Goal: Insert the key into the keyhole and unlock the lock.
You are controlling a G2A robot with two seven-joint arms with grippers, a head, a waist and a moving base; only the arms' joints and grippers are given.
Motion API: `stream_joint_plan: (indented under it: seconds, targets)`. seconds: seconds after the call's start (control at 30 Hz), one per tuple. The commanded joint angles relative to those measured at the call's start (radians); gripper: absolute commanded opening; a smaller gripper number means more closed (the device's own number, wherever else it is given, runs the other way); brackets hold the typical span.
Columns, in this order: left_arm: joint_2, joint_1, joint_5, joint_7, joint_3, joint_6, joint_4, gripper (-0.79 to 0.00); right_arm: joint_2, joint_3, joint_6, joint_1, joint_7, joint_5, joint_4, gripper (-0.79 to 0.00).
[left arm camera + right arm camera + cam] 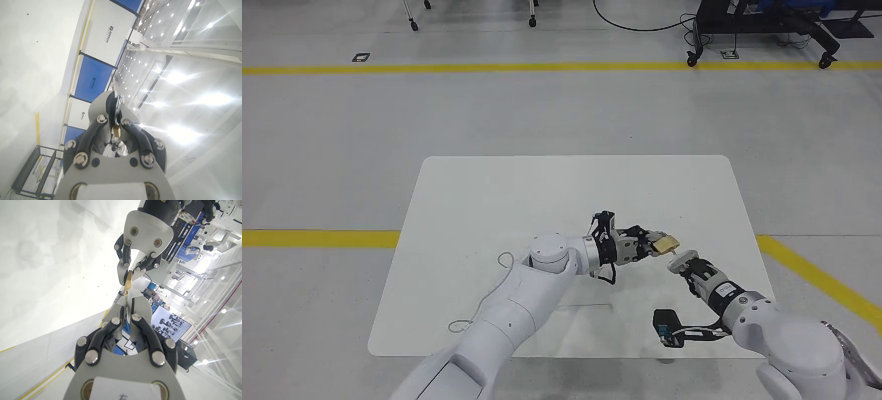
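Observation:
A small brass lock [667,243] hangs above the white table [492,220], right of its middle. My left gripper [650,243] is shut on it. In the left wrist view the lock's brass body [117,131] and silver shackle [119,103] sit between the closed fingers of the left gripper [116,111]. My right gripper [682,262] faces it from the near right, shut on the silver key [127,307]. In the right wrist view the key's tip meets the end of the lock [129,281], held by the left gripper [128,275]. How deep the key sits is hidden.
A thin white cord [504,262] lies looped on the table beside the left arm. Both arms reach in across the table's front edge [572,356]. Yellow floor lines [312,238] pass on either side of the table.

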Motion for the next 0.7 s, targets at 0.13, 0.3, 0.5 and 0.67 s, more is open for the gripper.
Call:
stream_joint_plan:
  seconds: [0.13,0.3,0.5,0.67]
  targets:
    - [-0.006,-0.010,-0.011,-0.011,-0.002,0.002,0.028,-0.785,-0.003,0.003,-0.014,-0.001,0.003,0.001,0.000,-0.785]
    - [-0.012,-0.018,-0.012,-0.035,0.002,0.016,0.047,-0.785,-0.005,-0.002,-0.015,0.001,-0.001,-0.008,0.000,-0.785]
    - [-0.019,-0.024,-0.013,-0.050,0.006,0.020,0.064,-0.785,-0.006,-0.012,-0.026,0.004,-0.012,-0.026,0.000,-0.785]
    - [-0.024,-0.030,-0.015,-0.054,0.005,0.018,0.077,-0.785,-0.008,-0.020,-0.037,0.008,-0.015,-0.038,0.001,-0.785]
